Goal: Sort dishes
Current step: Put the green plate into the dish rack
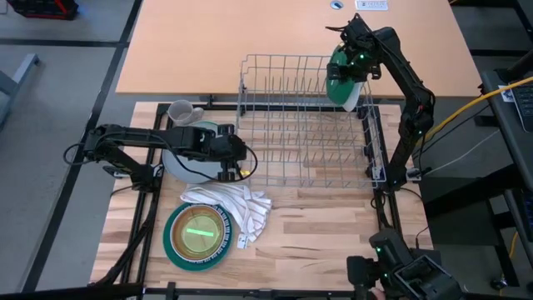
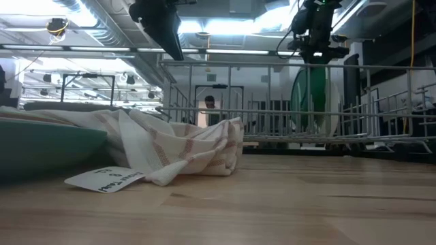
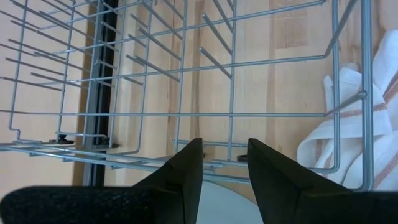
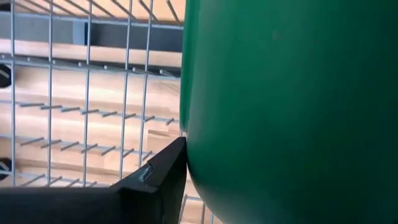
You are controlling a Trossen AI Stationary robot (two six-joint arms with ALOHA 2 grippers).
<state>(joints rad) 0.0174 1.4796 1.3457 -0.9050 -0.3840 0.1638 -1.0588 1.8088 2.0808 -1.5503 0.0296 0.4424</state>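
— What sits at the left of the overhead frame?

— A small grey ceramic mug [image 1: 181,111] in the upper left of the light wooden table [image 1: 333,225], right by the plate below it. Below it lies a large pale grey round plate [image 1: 185,163], with the left gripper [image 1: 236,172] hovering over that plate's right edge, just beside the rack's left side. In the left wrist view its two dark fingers [image 3: 186,177] stand parted with nothing between them, and a pale curved rim shows under them.

— And lower down?

— In the lower left, a stack of round plates: a large teal plate [image 1: 177,252] underneath and a green one [image 1: 198,232] on top (how many lie between, I cannot tell). A crumpled white cloth with brownish stripes [image 1: 237,206] touches the stack's upper right edge; a small white tag [image 2: 105,180] lies beside the cloth in the table-level view.

— The middle?

— The grey wire dish rack [image 1: 304,121] fills the centre, its tines mostly bare.

— And the right?

— The right gripper [image 1: 353,63] is at the rack's upper right corner, closed on a large dark green round plate [image 1: 341,79] held upright on its edge. The right wrist view shows one dark finger [image 4: 163,172] pressed against the plate's green face. From table height the plate stands vertical inside the rack's right part; whether it touches the wires I cannot tell.
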